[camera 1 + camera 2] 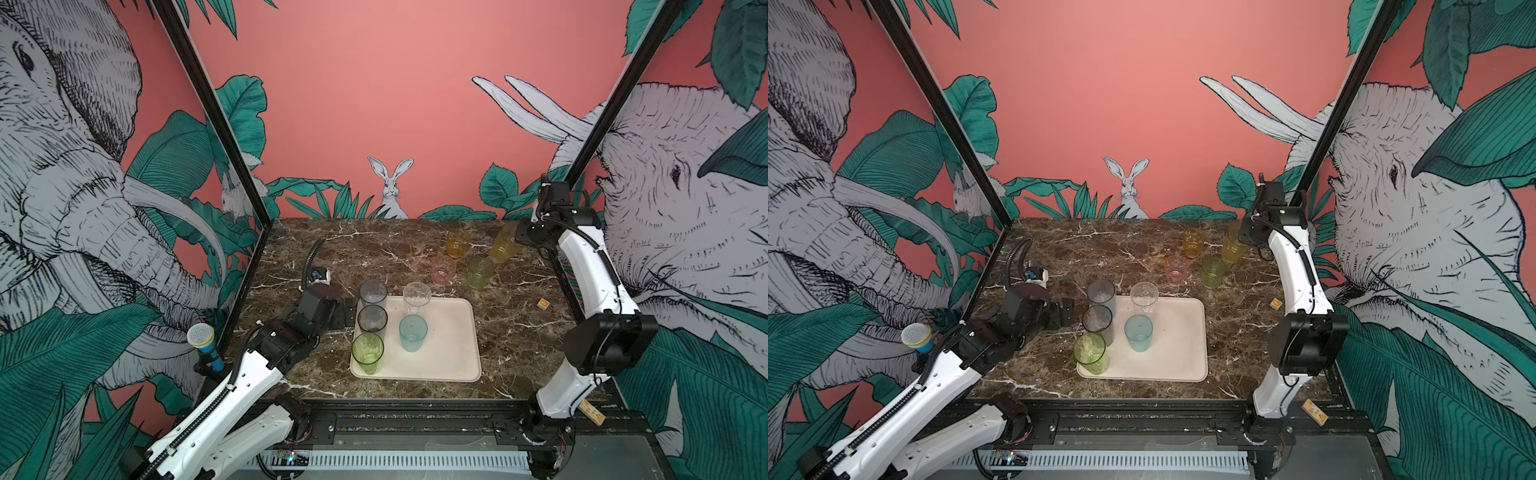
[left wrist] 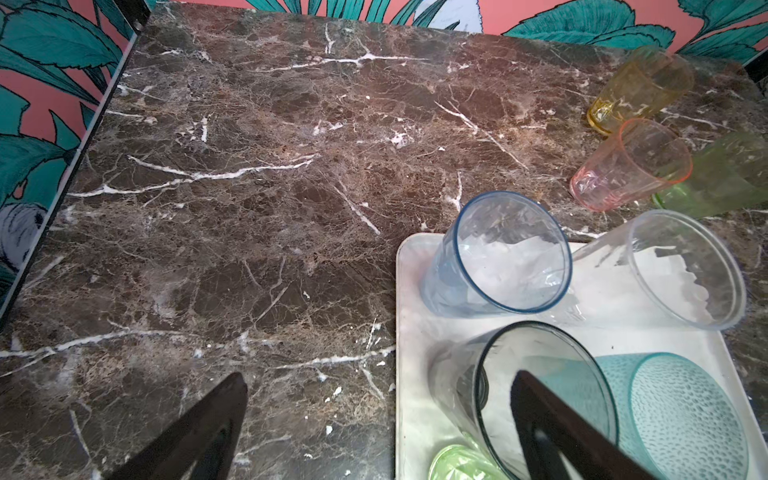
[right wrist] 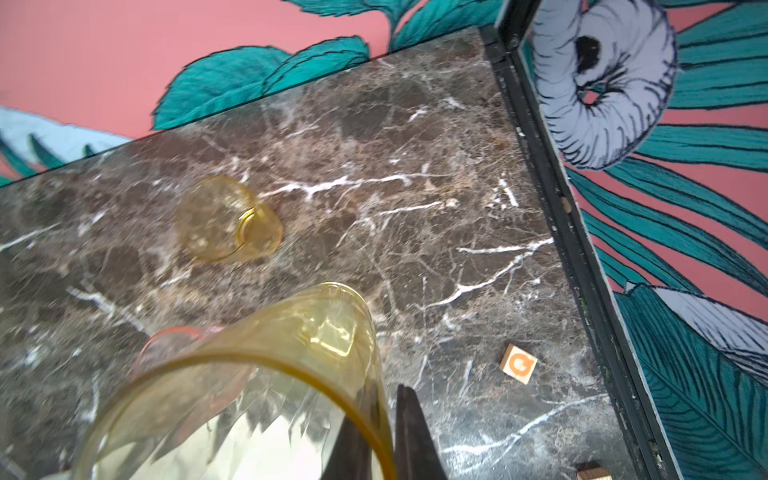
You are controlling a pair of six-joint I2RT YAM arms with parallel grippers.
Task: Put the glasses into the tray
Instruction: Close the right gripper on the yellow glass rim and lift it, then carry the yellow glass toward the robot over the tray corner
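The right hand [image 3: 384, 415] pinches the tall yellow glass [image 3: 249, 374] by its rim; the left hand [image 1: 345, 313] hangs wide open beside the tray [image 1: 453, 332].

Glossy see-through glasses [image 1: 413, 332], matt plastic tray [image 1: 449, 345], veined marble table [image 1: 353, 249]

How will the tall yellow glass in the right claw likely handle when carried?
The tall yellow glass looks thin-walled, so probably light. The right claw pinches only its smooth rim, so it may swing or slip. Tall and narrow-based, it could tip when set down.
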